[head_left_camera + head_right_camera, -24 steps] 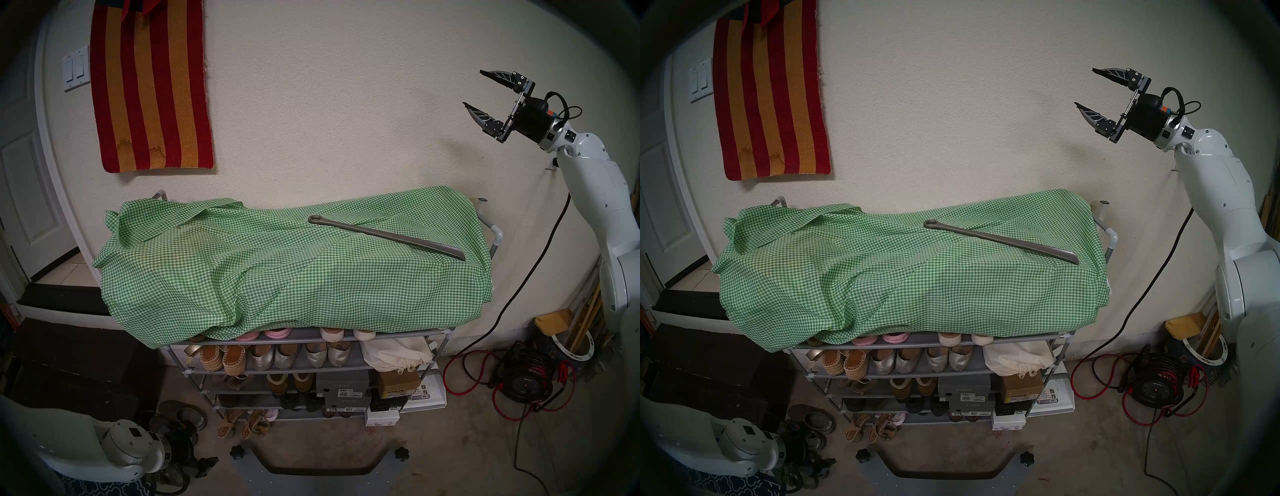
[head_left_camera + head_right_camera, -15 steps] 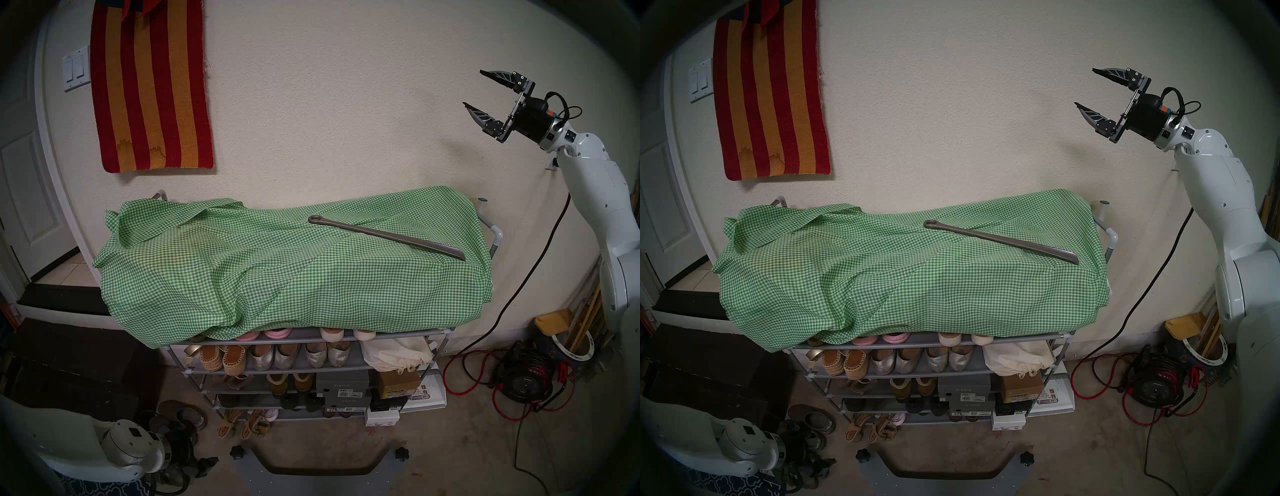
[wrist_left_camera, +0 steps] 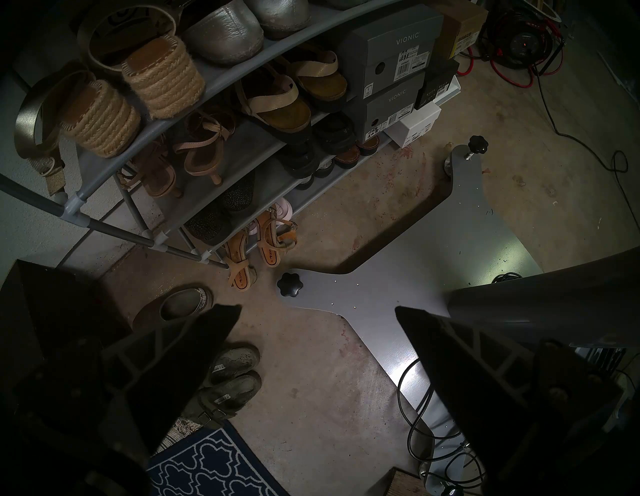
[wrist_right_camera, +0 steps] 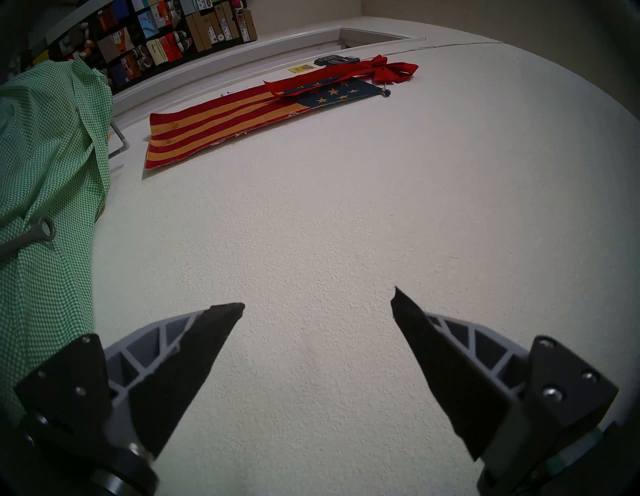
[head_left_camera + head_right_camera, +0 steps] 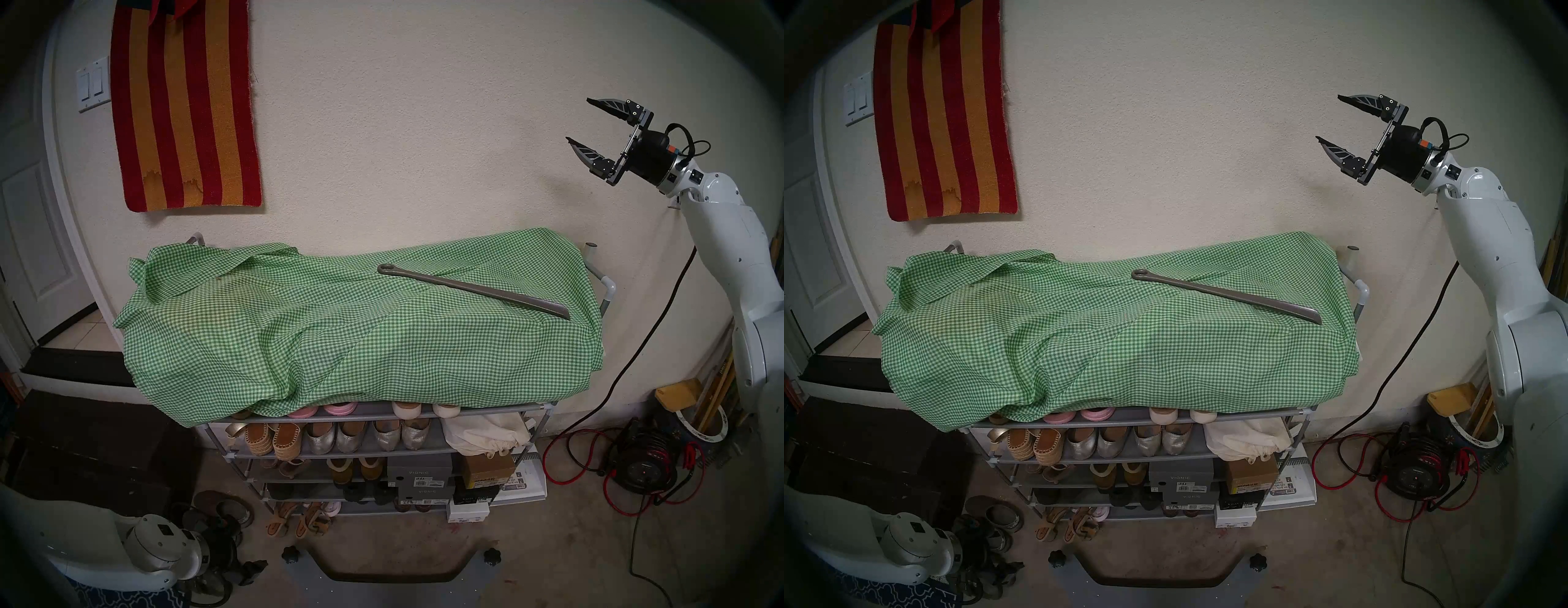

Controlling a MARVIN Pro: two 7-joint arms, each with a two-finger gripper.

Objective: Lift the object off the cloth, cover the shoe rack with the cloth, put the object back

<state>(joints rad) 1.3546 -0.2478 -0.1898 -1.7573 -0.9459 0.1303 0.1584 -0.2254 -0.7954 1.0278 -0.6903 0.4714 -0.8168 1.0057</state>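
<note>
Thin woven cloth (image 5: 339,339), matt; dull grey metal shoehorn (image 5: 471,288); rough plaster wall (image 5: 403,148); bare concrete floor (image 5: 530,552).

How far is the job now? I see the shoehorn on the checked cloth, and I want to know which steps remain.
Just starting, by the look of it: the gingham cloth drapes the top of the shoe rack, lower tiers uncovered, and the shoehorn lies on it. In hand: nothing; the right gripper is open near the wall, the left gripper open above the floor. Left: apparently the work itself, as the right gripper is only setting out.
</note>
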